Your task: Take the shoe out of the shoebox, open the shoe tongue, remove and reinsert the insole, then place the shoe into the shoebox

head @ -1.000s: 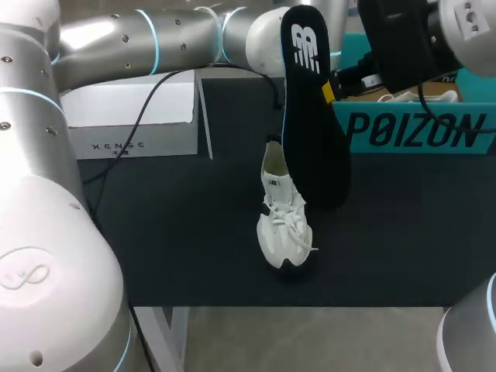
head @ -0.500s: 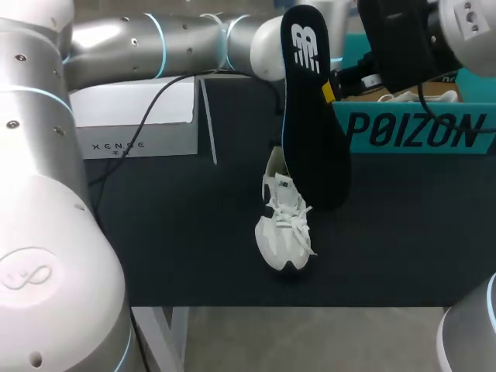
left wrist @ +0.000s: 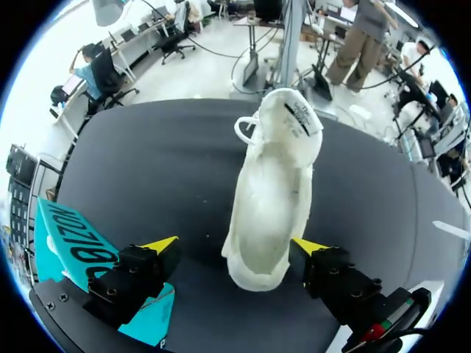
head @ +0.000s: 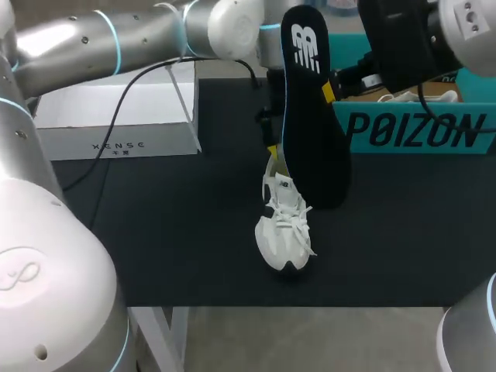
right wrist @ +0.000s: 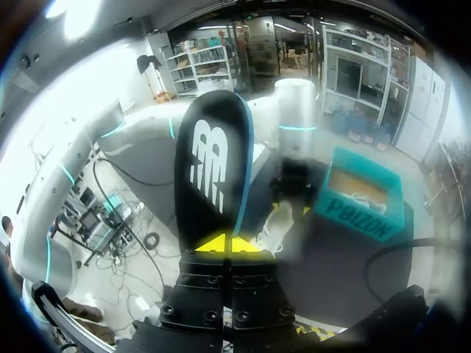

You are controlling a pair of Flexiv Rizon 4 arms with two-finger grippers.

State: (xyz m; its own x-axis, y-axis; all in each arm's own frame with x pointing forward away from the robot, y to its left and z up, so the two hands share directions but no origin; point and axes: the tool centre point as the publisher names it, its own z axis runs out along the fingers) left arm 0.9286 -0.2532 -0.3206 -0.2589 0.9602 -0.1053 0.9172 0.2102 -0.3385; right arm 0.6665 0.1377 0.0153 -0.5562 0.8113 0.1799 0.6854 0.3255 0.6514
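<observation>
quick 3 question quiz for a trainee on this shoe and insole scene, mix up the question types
1. True or false: the black insole is inside the white shoe.
2. Where does the shoe rest? A: in the teal box. B: on the black table. C: lifted in the air.
3. Fill in: the insole is held upright by the ____ gripper.

Key: 1 false, it is out of the shoe and held above the table. 2 B. 3 right; the right gripper is shut on the insole.
</observation>
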